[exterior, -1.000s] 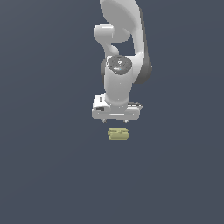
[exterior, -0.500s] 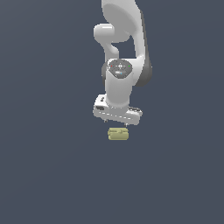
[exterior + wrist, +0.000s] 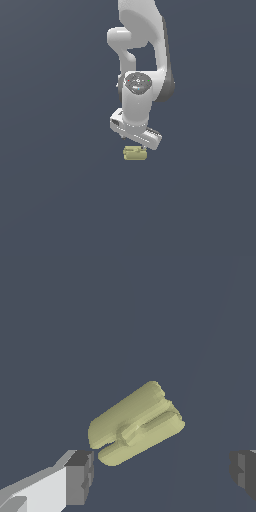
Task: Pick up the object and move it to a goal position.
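From the wrist camera we see our gripper [image 3: 160, 471] spread wide, holding nothing, its dark fingertips [image 3: 80, 476] well apart. The olive-yellow object [image 3: 136, 423] lies between them and a little beyond, slanted toward two o'clock. Farther off, the exterior view shows the lump [image 3: 135, 153] on the grey floor [image 3: 55, 200], at six o'clock beneath the tilted white arm [image 3: 137, 95].

A plain dark grey-blue surface [image 3: 55, 200] fills both views.
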You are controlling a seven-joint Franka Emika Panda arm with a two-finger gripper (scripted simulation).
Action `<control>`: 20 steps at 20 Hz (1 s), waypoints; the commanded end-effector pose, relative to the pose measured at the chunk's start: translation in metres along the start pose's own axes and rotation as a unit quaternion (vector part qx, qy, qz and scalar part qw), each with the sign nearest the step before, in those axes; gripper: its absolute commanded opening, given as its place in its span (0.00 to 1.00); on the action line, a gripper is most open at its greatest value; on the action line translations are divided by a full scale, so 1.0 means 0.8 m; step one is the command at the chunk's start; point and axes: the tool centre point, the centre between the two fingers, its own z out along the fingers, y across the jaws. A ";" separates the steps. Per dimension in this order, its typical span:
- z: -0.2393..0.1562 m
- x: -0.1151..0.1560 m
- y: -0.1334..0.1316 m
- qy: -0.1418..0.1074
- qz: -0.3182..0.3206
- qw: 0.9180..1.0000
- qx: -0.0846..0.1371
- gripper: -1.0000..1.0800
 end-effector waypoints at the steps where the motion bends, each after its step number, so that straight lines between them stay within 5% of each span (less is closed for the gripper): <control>1: 0.004 0.000 -0.002 0.000 0.036 0.999 0.001 0.96; 10: 0.018 -0.002 -0.007 -0.001 0.160 0.987 0.004 0.96; 20: 0.031 -0.003 -0.012 0.000 0.288 0.958 0.006 0.96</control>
